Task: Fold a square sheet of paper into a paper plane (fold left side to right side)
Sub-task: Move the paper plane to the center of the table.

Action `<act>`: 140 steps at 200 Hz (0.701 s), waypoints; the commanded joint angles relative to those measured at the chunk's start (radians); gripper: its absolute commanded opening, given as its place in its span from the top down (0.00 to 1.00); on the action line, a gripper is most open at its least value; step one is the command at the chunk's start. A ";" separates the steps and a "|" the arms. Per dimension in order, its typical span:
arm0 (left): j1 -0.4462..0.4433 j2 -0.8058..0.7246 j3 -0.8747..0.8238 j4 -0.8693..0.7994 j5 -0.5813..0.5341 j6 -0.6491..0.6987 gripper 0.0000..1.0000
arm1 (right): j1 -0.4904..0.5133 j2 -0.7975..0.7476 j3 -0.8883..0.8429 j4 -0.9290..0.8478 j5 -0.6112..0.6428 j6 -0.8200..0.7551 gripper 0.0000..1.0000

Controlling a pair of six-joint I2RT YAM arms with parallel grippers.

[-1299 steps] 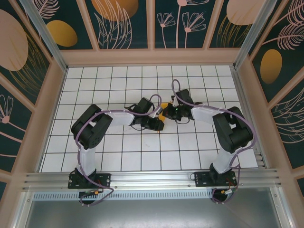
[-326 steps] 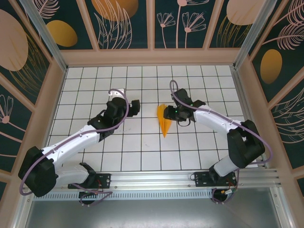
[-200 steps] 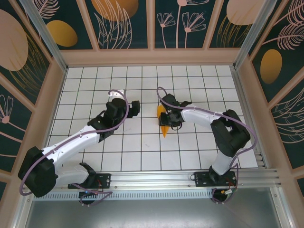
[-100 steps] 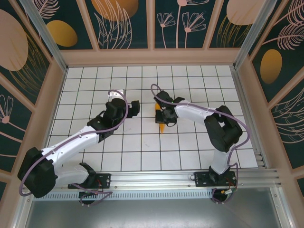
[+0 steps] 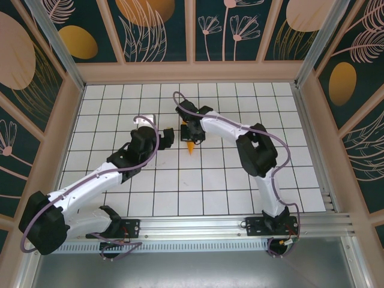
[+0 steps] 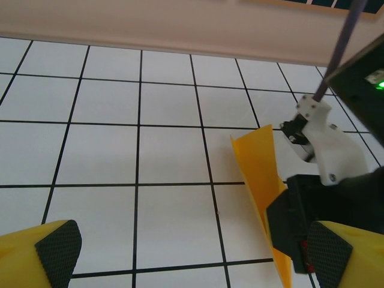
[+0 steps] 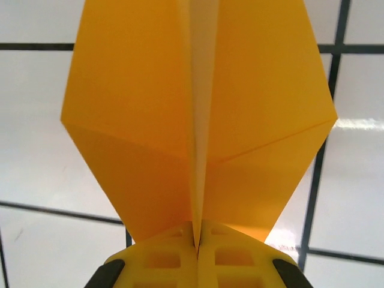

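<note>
Paper plane [image 5: 190,146] [image 7: 198,120] [image 6: 259,171]: slim orange dart, mid-table [image 5: 180,192], slightly toward the far side, nose pointing near. My right gripper [image 5: 191,135] [image 7: 198,247] is clamped tight on its centre ridge nearer the nose. My left gripper [image 5: 168,137] [image 6: 192,247] hangs just left of it, jaws spread wide, holding nothing

From above, the right tool [image 5: 188,133] covers most of the slim orange-yellow folded paper plane [image 5: 189,147]. Just its pointed end is exposed, too small to read any creases. In the left wrist view the plane's lower stretch is hidden behind the right arm's black housing, and the left tool's [image 6: 192,246] yellow fingers [image 6: 36,261] are cut by the bottom edge. In the right wrist view the plane's upper part runs off the top edge.
</note>
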 commanded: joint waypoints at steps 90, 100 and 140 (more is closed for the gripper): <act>0.006 -0.020 -0.024 0.006 -0.016 0.025 0.01 | 0.003 0.132 0.112 -0.120 0.039 -0.003 0.91; 0.004 -0.022 -0.025 0.004 -0.014 0.026 0.02 | 0.004 0.132 0.107 -0.118 0.037 -0.003 0.89; 0.005 -0.022 -0.024 0.000 -0.012 0.024 0.02 | 0.004 0.119 0.104 -0.120 0.034 -0.008 0.87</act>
